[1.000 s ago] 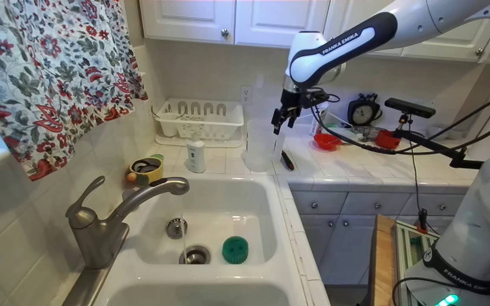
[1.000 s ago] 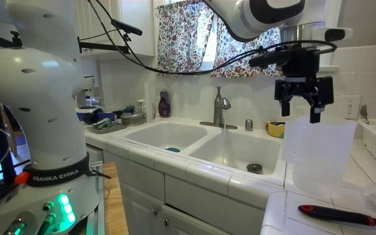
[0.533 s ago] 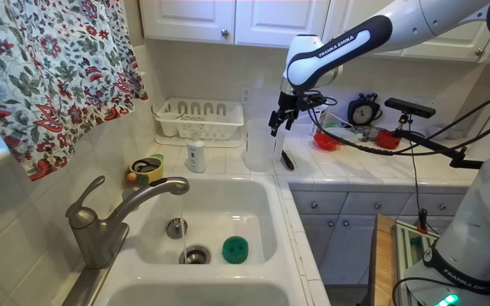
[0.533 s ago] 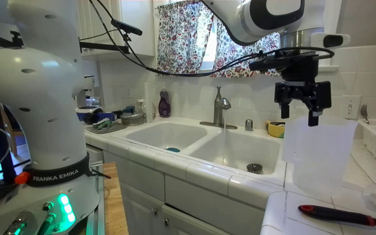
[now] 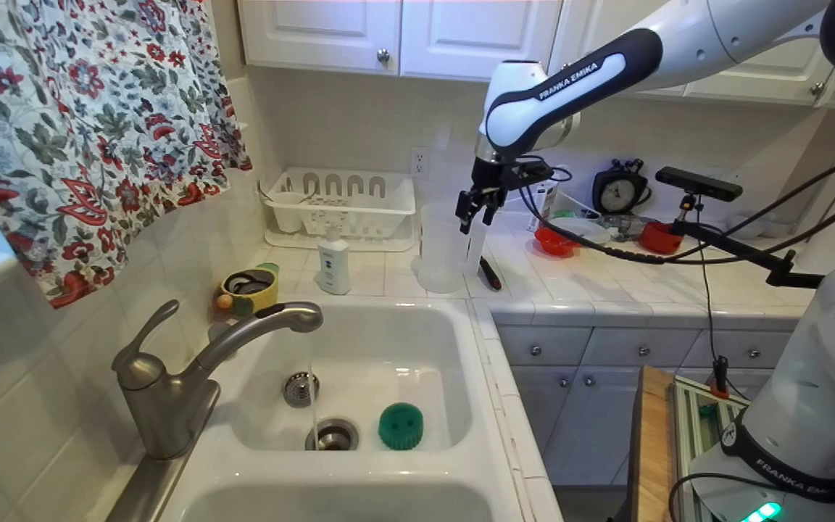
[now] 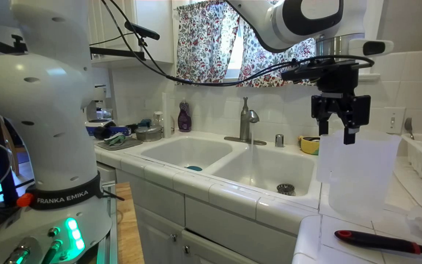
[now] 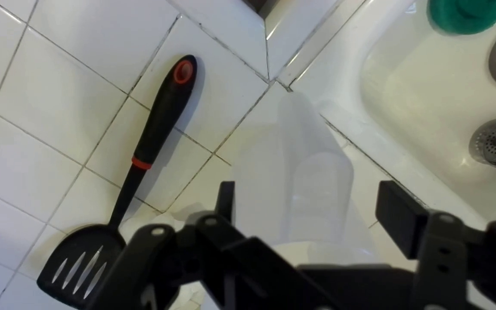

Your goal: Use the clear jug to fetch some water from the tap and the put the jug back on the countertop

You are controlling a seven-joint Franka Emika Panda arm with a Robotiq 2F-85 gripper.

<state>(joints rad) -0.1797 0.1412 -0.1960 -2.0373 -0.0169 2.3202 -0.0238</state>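
A kitchen is indicated by the counter (image 5: 577, 279) below the claw (image 6: 336, 132), with sink (image 5: 396, 362) and tap (image 5: 175, 397) to one side.

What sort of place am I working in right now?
Probably a home kitchen: a curved brushed grey metal tap runs into a white double-basin sink, and a white slotted plastic dish rack stands nearby.

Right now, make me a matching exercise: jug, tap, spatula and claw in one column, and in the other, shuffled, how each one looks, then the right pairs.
1. jug
2. tap
3. spatula
4. claw

A. letting water run
B. open, gripping nothing
C. translucent, upright on the countertop
D. black and red, lying flat

Pairs: 1-C, 2-A, 3-D, 4-B.
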